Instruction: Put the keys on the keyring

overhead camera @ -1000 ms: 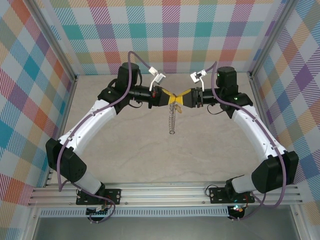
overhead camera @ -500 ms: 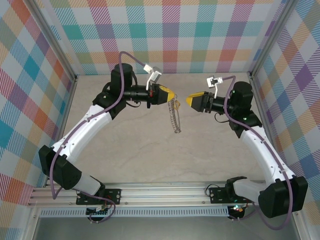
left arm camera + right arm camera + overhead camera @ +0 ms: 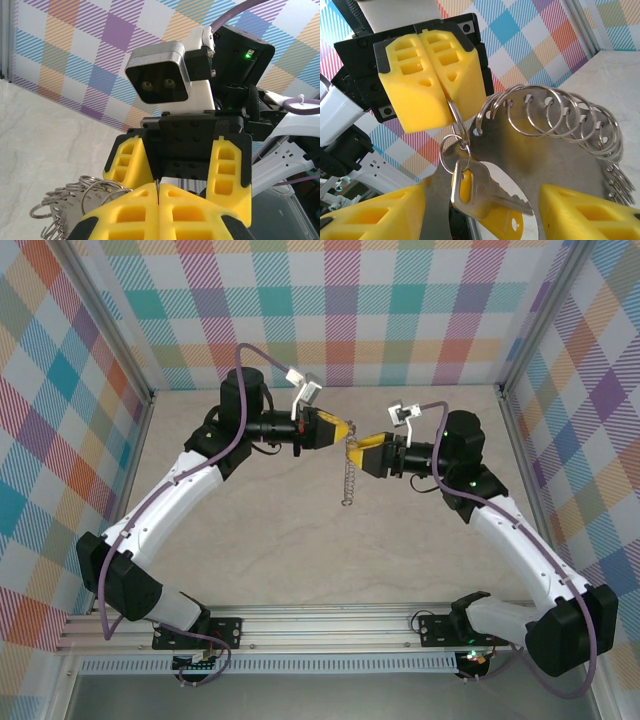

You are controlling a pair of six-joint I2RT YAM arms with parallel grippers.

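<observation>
Two arms meet above the middle of the tabletop (image 3: 300, 540), each with one claw. The left claw (image 3: 344, 429) is fully closed, its two yellow fingers (image 3: 427, 75) pressed together and pinching a split ring at the top of the keyring (image 3: 346, 480), which hangs clear of the tabletop as a thin, bumpy chain-like line. In the right wrist view the keyring is a curved steel strip with holes along its edge, each hole carrying a split ring (image 3: 545, 112). At least seven rings can be counted; the farther ones overlap too much to number. One key (image 3: 480, 192) is visible, silvery with a yellow piece behind it, dangling from two small linked rings just below the left claw's pinch. The right claw (image 3: 360, 452) faces the left one with its jaws spread apart, and the key hangs between its two fingers.
</observation>
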